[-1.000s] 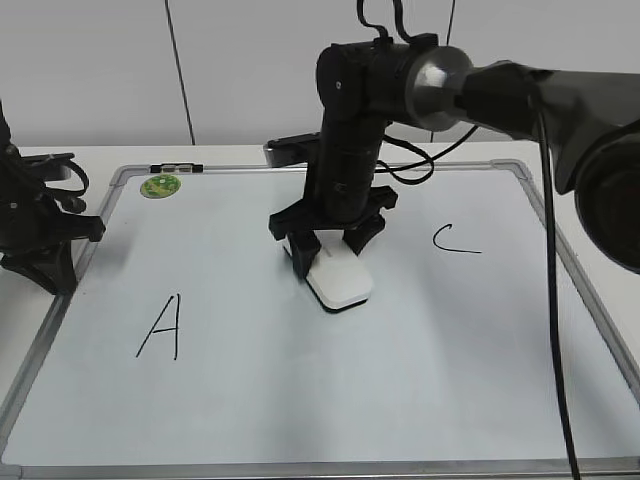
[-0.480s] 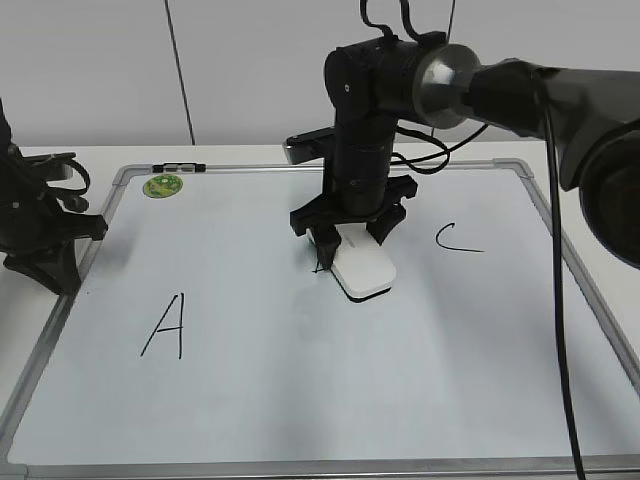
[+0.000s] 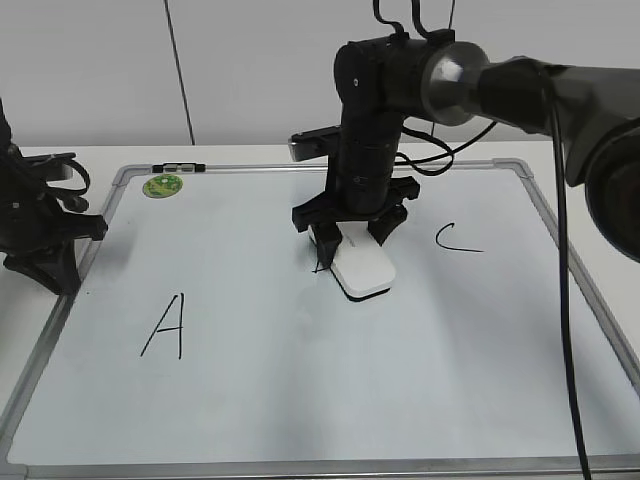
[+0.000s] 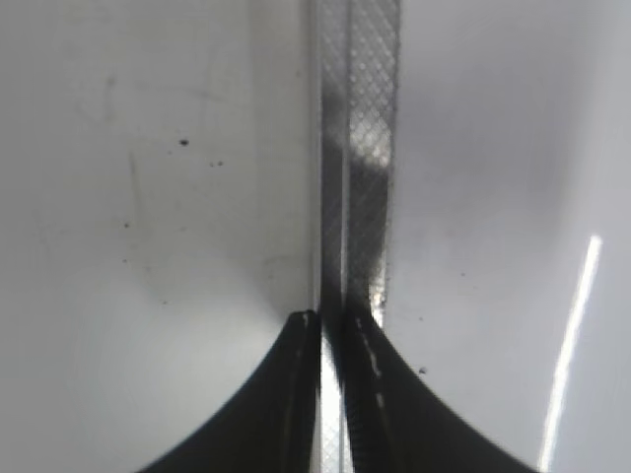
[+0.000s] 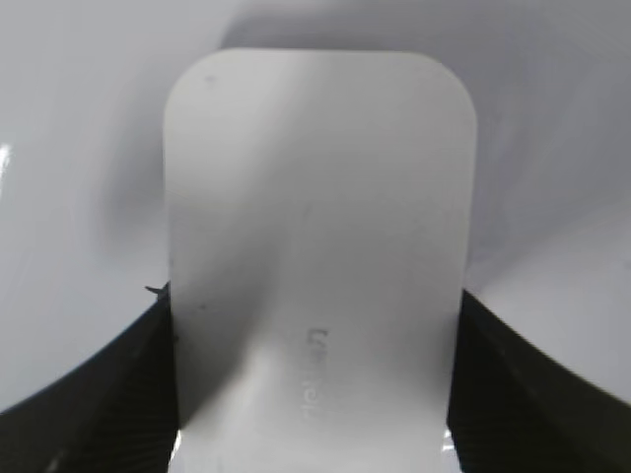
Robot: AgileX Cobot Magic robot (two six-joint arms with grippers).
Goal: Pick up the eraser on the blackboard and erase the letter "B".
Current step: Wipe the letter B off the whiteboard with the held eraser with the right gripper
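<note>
The eraser lies flat on the whiteboard near its middle, with its long axis running diagonally: the gripped end points up and to the left toward the board's far edge, the free end down and to the right toward the near edge. In the right wrist view the eraser fills the frame lengthwise, with faint grey print on top.

The right gripper is clamped on the eraser's far end, a dark finger pressed to each long side. The left gripper sits at the board's left edge; in its wrist view its fingertips are nearly together, straddling the board's silver frame and holding nothing.

Counted: 1 eraser, 1 green magnet at the far-left corner, 2 whole letters, "A" and "C", and 1 small black remnant of the letter "B" showing just left of the eraser.

Compared with 1 second ago, the eraser and right gripper have shifted right and slightly away, uncovering that black mark; over the last half second they have barely moved.
</note>
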